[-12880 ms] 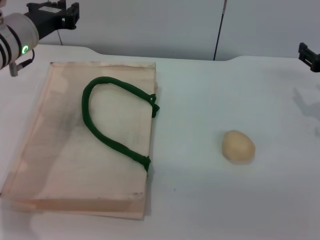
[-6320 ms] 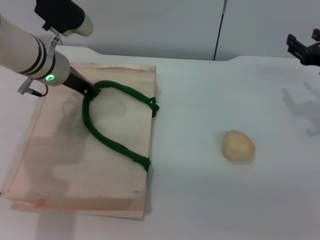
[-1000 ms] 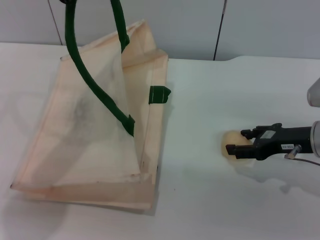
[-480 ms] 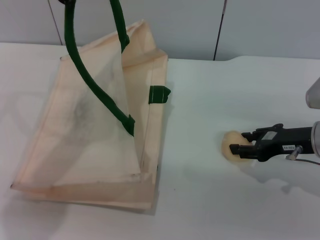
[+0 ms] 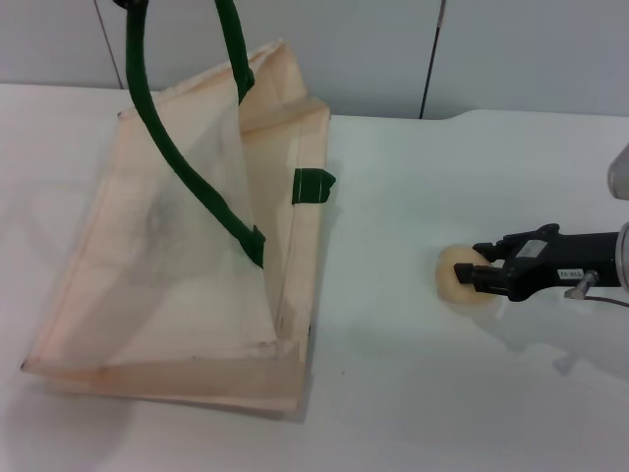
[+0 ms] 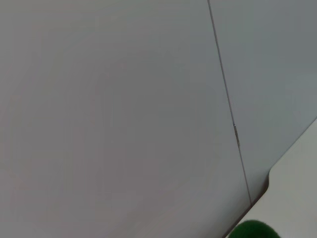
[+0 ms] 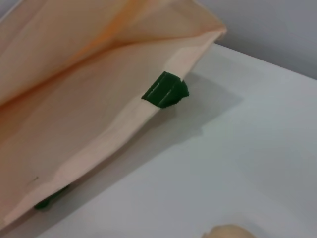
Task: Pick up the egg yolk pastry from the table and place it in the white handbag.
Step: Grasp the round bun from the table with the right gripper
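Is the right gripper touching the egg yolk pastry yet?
Not touching yet. In the head view the right gripper has its black fingertips just above the egg yolk pastry, not pressed against it.

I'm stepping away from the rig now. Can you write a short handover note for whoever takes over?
Right claw: low on the table, still closing over the egg yolk pastry, not lifted yet.
Left claw: out of the head view above; the green handle runs up out of frame, so the white handbag is pulled open, mouth facing the pastry.
Done: bag opened.
Left: grip and lift the pastry, carry it to the bag mouth, release inside.
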